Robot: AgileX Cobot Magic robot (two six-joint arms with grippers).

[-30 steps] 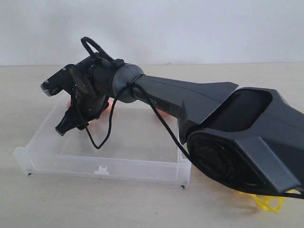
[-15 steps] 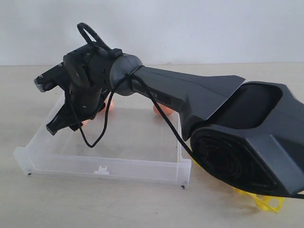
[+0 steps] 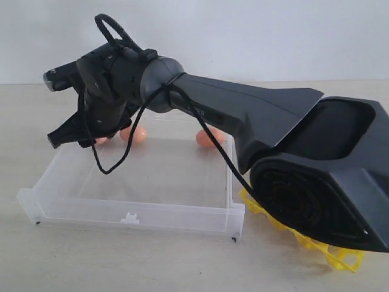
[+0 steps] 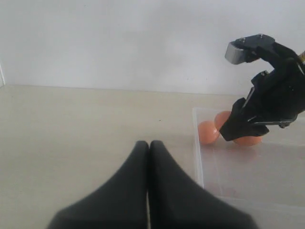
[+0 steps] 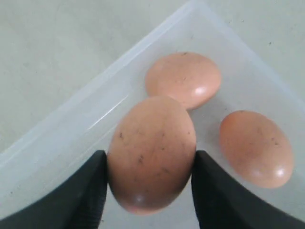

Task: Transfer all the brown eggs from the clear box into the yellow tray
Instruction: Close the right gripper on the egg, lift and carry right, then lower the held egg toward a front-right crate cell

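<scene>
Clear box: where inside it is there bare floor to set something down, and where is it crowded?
Free: the clear box has bare floor across its front and middle, up to the eggs at the back. Crowded: its back left corner, where two loose eggs lie near the right gripper, shut on a third egg.

Far left corner of the shallow clear plastic box (image 5: 71, 114): tight. The right gripper (image 5: 148, 186) clamps a speckled brown egg (image 5: 152, 143) there; two loose eggs (image 5: 183, 78) lie just beside it, low walls close. The black right arm (image 3: 243, 121) spans the box's far right side and covers most of the yellow lattice tray (image 3: 337, 258). A black cable loop (image 3: 107, 172) hangs over the left half. Middle and front floor: bare, open from above. Beige tabletop (image 4: 71, 124) left of the box: unobstructed.
</scene>
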